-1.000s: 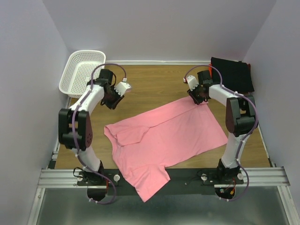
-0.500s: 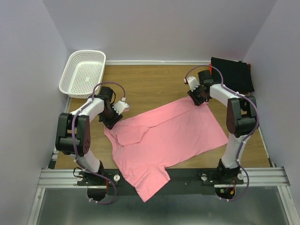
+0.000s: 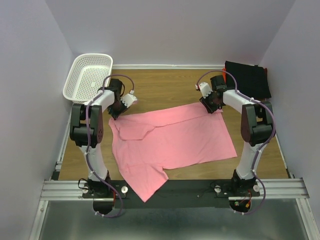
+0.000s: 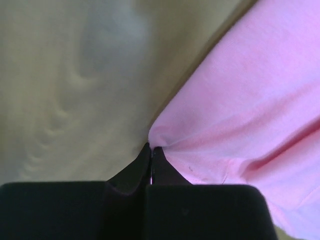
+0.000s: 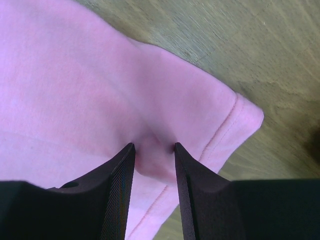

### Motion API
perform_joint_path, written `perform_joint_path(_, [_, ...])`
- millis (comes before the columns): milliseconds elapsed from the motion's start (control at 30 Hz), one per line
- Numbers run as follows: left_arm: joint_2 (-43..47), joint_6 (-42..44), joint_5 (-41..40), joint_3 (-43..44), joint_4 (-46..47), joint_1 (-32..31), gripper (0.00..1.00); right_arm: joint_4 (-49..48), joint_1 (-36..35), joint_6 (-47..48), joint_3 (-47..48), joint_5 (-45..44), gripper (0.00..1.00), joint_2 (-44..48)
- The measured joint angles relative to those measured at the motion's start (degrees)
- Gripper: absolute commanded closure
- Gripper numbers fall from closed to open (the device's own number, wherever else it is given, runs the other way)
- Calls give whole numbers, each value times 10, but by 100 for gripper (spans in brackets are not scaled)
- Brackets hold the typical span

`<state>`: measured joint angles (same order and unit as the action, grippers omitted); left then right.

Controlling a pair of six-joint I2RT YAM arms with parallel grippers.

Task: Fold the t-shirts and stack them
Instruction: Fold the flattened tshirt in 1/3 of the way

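A bright pink t-shirt lies spread on the wooden table, one sleeve hanging over the near edge. My left gripper is shut on the shirt's far-left edge; in the left wrist view the closed tips pinch a pulled-up point of pink cloth. My right gripper sits on the shirt's far-right corner. There its fingers stand partly apart with a bulge of hemmed pink cloth lying loose between them. A folded black t-shirt lies at the far right corner.
A white lattice basket stands at the far left corner. Bare wood runs between the two grippers at the back. Walls close in on the left, right and back. The metal mounting rail runs along the near edge.
My left gripper dropped onto the shirt's left edge, shut on it and drew it back toward the far left, stretching the far edge straighter. The right gripper stayed on its corner.
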<state>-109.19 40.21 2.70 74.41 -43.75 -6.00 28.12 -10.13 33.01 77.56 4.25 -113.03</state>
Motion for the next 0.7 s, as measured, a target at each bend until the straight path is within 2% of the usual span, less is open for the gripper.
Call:
perform_joint_path(67, [-35, 5, -8, 50, 5, 7, 99, -2, 0, 0, -2, 0, 55, 2])
perform_joint_path(100, [-50, 7, -9, 72, 14, 9, 90, -3, 0, 0, -4, 0, 55, 3])
perform_joint_path(267, [-134, 12, -7, 210, 12, 14, 69, -4, 0, -3, -11, -4, 54, 9])
perform_joint_path(367, [-144, 8, 8, 254, 6, 14, 59, -1, 0, -8, -10, -9, 44, 10])
perform_joint_path(400, [-141, 7, 17, 263, 3, 15, 57, 2, 0, -11, -9, -10, 40, 10])
perform_joint_path(467, [-123, 3, 40, 269, -4, 16, 56, 12, 1, -14, -2, -10, 18, 13])
perform_joint_path(567, [-81, -2, 72, 254, -17, 18, 52, 29, 1, -14, 4, -9, 15, 25])
perform_joint_path(700, [-2, -17, 117, 206, -27, 26, 48, 45, 2, -10, 8, -9, 21, 49])
